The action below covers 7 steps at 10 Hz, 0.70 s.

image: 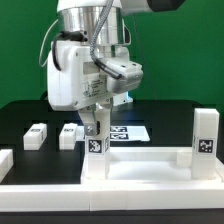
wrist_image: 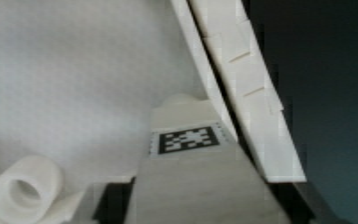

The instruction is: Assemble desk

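Note:
The desk slab is a large white plastic piece lying flat on the table, with a raised rim and a recessed middle. My gripper is shut on a white square leg post and holds it upright at the slab's front corner on the exterior view's left. In the wrist view the post, with its black-and-white tag, runs between my dark fingers; the gripper grips its sides. A second leg post stands upright on the corner at the exterior view's right.
Two loose white leg posts lie on the black table at the exterior view's left. The marker board lies behind the slab. Low white border rails run along the front and left. A white round boss sits on the slab beside the post.

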Available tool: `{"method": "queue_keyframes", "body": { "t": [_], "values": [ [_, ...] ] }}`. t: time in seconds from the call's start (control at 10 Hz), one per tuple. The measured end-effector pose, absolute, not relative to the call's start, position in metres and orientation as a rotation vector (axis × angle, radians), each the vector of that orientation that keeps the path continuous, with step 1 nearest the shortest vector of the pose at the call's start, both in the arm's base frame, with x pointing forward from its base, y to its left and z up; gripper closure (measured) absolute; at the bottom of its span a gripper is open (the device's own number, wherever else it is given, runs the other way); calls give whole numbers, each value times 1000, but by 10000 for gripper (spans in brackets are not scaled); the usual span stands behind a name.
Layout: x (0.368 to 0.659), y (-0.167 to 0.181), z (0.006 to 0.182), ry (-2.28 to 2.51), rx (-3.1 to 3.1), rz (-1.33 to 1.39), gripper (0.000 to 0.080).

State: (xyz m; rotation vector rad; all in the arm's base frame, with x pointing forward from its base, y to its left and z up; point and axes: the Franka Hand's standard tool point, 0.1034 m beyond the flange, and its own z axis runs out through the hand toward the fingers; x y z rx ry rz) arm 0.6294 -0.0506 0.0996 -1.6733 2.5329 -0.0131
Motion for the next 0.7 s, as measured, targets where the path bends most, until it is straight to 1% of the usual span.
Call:
{"method": "queue_keyframes", "body": {
  "t": [0.1, 0.2, 0.3, 0.4, 0.5, 0.6, 0.7],
  "values": [
    [629, -50, 99, 2532, -1675, -12, 419],
    [629, -50, 99, 2532, -1676, -11, 283],
    [629, -50, 98, 2532, -1676, -11, 283],
    [631, -48, 101, 2525, -1674, -17, 175],
    [636, -38, 124, 2482, -1662, -23, 157],
    [635, -22, 146, 2447, -1661, -10, 152],
    [637, -11, 151, 2453, -1637, -6, 152]
  ]
}}
